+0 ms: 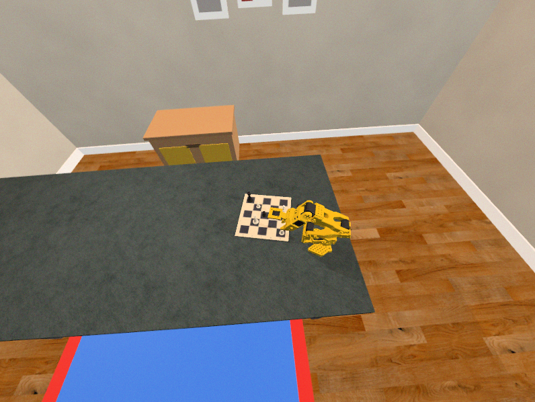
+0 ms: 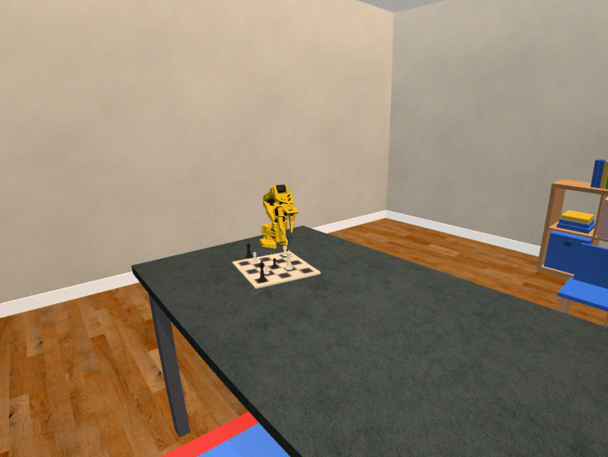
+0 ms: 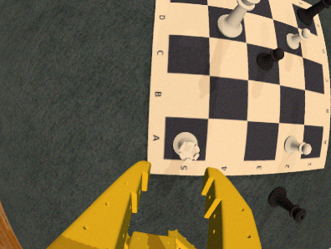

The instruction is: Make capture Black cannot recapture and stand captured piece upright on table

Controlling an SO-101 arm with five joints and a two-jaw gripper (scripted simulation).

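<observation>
The board (image 1: 245,221) (image 2: 312,271) (image 3: 184,95) lies on the table. A white rook (image 1: 281,232) (image 2: 284,251) (image 3: 185,144) stands upright on A5. My gripper (image 2: 288,237) (image 3: 177,167) is above it, apart from it, its fingers parted with nothing between them. A tall white piece (image 2: 289,261) (image 3: 231,25) stands on D4. A black pawn (image 2: 274,264) (image 3: 267,60) is on C3, a white pawn (image 2: 266,270) (image 3: 294,40) on D2, another white pawn (image 2: 254,257) (image 3: 292,144) on A2. A tall black piece (image 1: 249,197) (image 2: 261,273) (image 3: 307,16) is on E1.
Another black piece (image 2: 247,251) (image 3: 287,203) stands on the table beside the board's A edge, near A2; my arm hides it in the top view. A wooden cabinet (image 1: 190,123) stands behind the table.
</observation>
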